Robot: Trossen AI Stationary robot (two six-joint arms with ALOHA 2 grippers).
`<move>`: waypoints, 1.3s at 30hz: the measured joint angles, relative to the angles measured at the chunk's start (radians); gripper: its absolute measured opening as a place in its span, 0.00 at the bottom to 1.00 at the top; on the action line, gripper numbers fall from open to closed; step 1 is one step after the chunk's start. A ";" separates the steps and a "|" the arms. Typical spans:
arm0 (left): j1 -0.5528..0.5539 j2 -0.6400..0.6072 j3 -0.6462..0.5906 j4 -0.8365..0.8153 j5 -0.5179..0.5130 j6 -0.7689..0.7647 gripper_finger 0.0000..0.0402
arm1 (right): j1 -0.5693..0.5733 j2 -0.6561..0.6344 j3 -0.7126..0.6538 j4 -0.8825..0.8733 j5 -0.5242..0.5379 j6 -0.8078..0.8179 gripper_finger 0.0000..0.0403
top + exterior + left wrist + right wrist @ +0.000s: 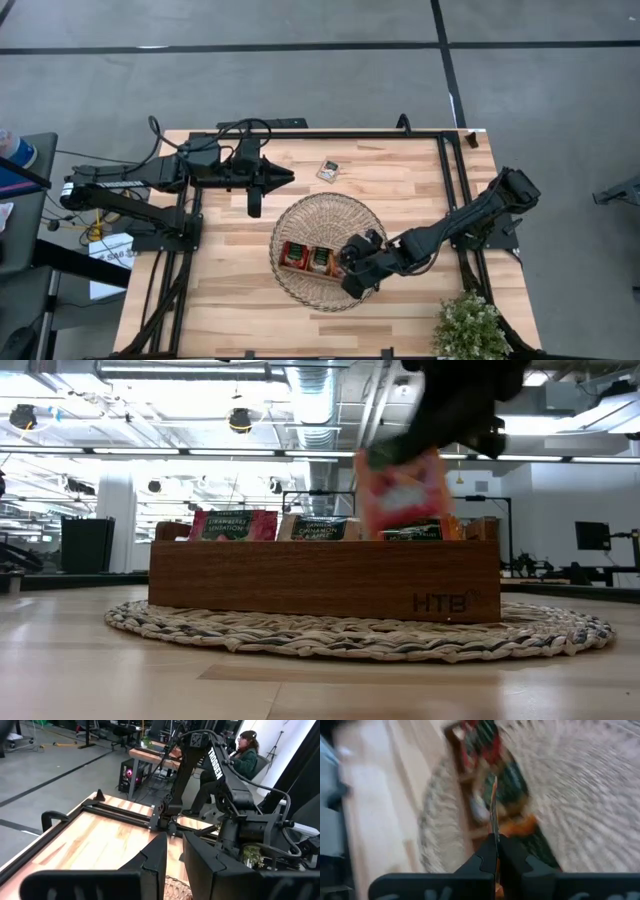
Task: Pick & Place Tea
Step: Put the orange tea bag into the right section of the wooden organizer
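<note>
Pinching the flat red paper tea sachet [405, 488] by its top edge, your right gripper [494, 851] fingers hold it above the brown wooden tray [325, 578]; it's light, floppy. Left gripper [285, 176] fingers stand nearly together.

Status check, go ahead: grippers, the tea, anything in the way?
Right gripper shut on a tea sachet, above the wooden tray. Left gripper waiting, holding nothing. One sachet loose on table. Path clear.

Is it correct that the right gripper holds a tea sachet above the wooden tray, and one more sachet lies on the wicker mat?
Not quite. The right gripper does hold a tea sachet above the wooden tray, but the high view shows the loose sachet on the bare table, beyond the wicker mat.
</note>
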 joint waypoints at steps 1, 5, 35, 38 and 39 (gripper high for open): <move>0.000 0.000 0.000 0.000 -0.003 0.000 0.13 | 0.004 -0.005 -0.001 -0.023 0.008 0.002 0.00; 0.000 -0.003 0.000 0.000 -0.014 0.001 0.13 | 0.012 -0.011 -0.003 -0.082 0.015 0.022 0.00; 0.000 -0.003 0.000 0.001 -0.016 0.007 0.13 | -0.050 -0.004 -0.085 0.057 -0.105 -0.064 0.00; 0.000 -0.003 0.000 0.001 -0.016 0.007 0.13 | -0.062 -0.004 -0.084 0.053 -0.111 -0.083 0.02; 0.000 -0.003 0.000 0.001 -0.016 0.007 0.13 | -0.066 -0.004 -0.084 0.053 -0.118 -0.086 0.03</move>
